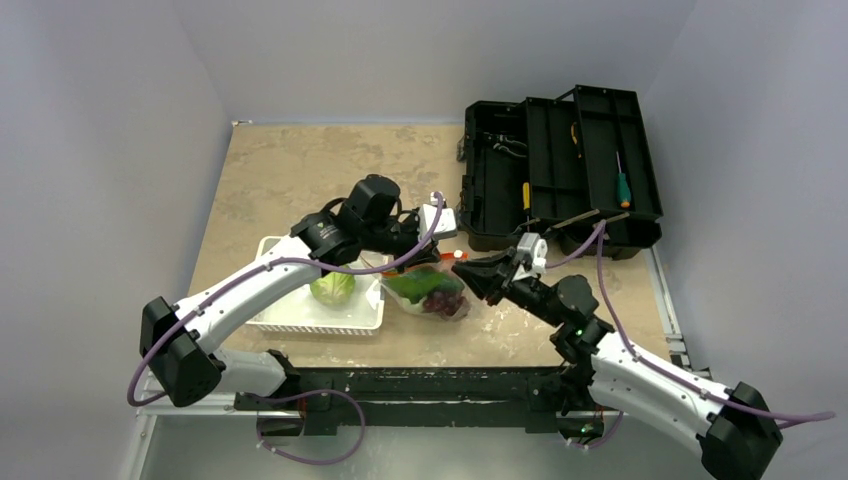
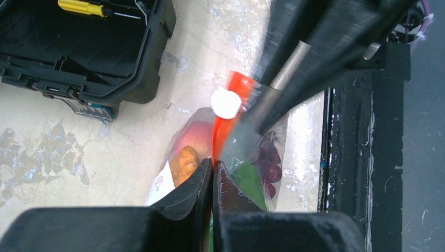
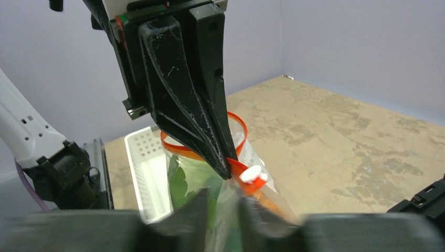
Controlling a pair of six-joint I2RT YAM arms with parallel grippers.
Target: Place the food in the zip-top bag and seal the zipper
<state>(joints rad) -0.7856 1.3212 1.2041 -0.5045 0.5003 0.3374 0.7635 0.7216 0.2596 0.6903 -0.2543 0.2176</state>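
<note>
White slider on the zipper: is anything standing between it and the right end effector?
Nothing visible. The white slider sits bare on the zipper, just beyond the right end effector. The left end effector pinches the strip beside it, not between them.

2 white-shelled arms with black joints, black tapered jaws and thin purple cables along each

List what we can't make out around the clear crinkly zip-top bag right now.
1. Right gripper: blurred at the right wrist view's bottom edge; whether it grips the clear crinkly plastic bag is unclear.
2. Orange-red zipper strip: in both wrist views the left gripper, shut on it, hides how far it is sealed.
3. Food in the bag: too small in the top view; partly behind the left gripper in the left wrist view.
</note>
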